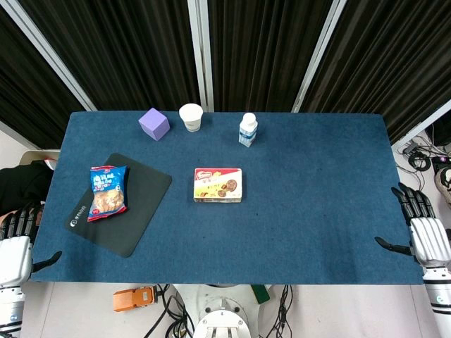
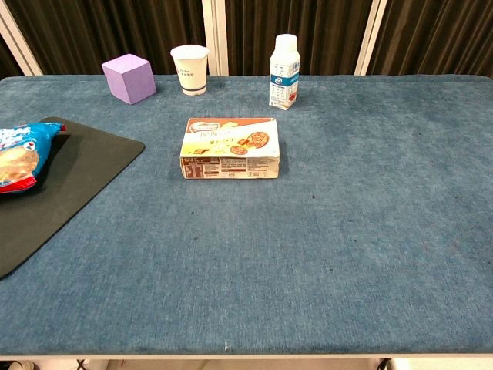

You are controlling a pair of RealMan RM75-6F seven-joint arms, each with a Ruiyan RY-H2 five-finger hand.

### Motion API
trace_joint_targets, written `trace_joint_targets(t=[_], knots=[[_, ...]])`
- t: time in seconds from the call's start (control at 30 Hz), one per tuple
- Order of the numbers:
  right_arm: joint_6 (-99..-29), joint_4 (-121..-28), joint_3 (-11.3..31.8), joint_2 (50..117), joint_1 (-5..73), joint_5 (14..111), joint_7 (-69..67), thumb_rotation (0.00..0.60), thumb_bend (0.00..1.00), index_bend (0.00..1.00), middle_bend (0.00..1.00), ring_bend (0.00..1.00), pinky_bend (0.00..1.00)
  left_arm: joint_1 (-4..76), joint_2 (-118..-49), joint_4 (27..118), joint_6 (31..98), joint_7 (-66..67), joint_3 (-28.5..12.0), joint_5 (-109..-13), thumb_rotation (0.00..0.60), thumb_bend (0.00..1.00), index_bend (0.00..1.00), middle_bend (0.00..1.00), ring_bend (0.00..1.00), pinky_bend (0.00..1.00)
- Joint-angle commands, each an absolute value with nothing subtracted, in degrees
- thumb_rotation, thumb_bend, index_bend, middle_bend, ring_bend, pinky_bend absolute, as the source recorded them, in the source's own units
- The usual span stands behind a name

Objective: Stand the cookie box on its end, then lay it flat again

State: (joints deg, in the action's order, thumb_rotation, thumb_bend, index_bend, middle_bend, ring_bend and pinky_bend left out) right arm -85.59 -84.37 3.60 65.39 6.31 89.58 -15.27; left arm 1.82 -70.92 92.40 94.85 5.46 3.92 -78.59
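Note:
The cookie box lies flat near the middle of the blue table, printed face up; the chest view shows the cookie box with its long side panel toward me. My left hand hangs off the table's left front corner, fingers apart, holding nothing. Off the right edge, my right hand is likewise spread and holds nothing. Both hands are far from the box and neither shows in the chest view.
A purple cube, a white paper cup and a small white bottle stand along the far edge. A snack bag lies on a black mat at the left.

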Motion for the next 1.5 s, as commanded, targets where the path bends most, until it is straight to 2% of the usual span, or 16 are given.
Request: trace_joint_targets(t=[0.03,0.27,0.43,0.57,0.77,0.9,1.07,1.2,1.5], knots=[[-85.56,-84.90,3.57,65.18,6.36,89.62,-15.09,0.600,0.00,0.00,0.00,0.00,0.00,1.34,-71.25,92.39,94.47,4.68,3.51,-78.62,0.600,0.00,0.00,0.00,0.00,0.00],[-86.98,-84.97,3.25,64.47,5.52,90.03,-16.15,0.600,0.00,0.00,0.00,0.00,0.00,3.92,-70.19,97.13,92.55,4.96,0.94,-82.31,0.600,0.00,0.00,0.00,0.00,0.00],[-88.10,-83.89,2.88,64.55,4.84,90.53,-17.59,0.600,0.00,0.00,0.00,0.00,0.00,10.47,-68.16,105.91,85.45,9.13,-2.60,-84.34,0.600,0.00,0.00,0.00,0.00,0.00],[-88.48,-83.04,2.57,64.72,4.45,90.70,-18.71,0.600,0.00,0.00,0.00,0.00,0.00,17.47,-69.87,110.92,77.86,14.92,-6.77,-83.30,0.600,0.00,0.00,0.00,0.00,0.00],[-89.13,-82.51,2.30,64.97,4.01,91.04,-19.17,0.600,0.00,0.00,0.00,0.00,0.00,31.70,-76.45,113.62,62.56,25.56,-14.67,-71.96,0.600,0.00,0.00,0.00,0.00,0.00],[-88.93,-82.41,2.16,65.17,3.91,90.91,-19.03,0.600,0.00,0.00,0.00,0.00,0.00,40.85,-82.42,111.38,57.22,33.95,-18.84,-60.76,0.600,0.00,0.00,0.00,0.00,0.00],[-88.53,-82.31,2.03,65.20,3.79,90.57,-18.90,0.600,0.00,0.00,0.00,0.00,0.00,51.15,-89.78,106.01,56.50,43.47,-21.89,-46.48,0.600,0.00,0.00,0.00,0.00,0.00],[-88.27,-82.43,2.14,64.95,3.71,90.08,-18.73,0.600,0.00,0.00,0.00,0.00,0.00,58.78,-95.42,99.94,57.68,50.46,-22.31,-35.13,0.600,0.00,0.00,0.00,0.00,0.00],[-86.42,-82.93,2.55,64.62,4.39,88.99,-18.07,0.600,0.00,0.00,0.00,0.00,0.00,72.53,-105.75,86.40,66.32,66.57,-22.67,-16.04,0.600,0.00,0.04,0.03,0.00,0.00]])
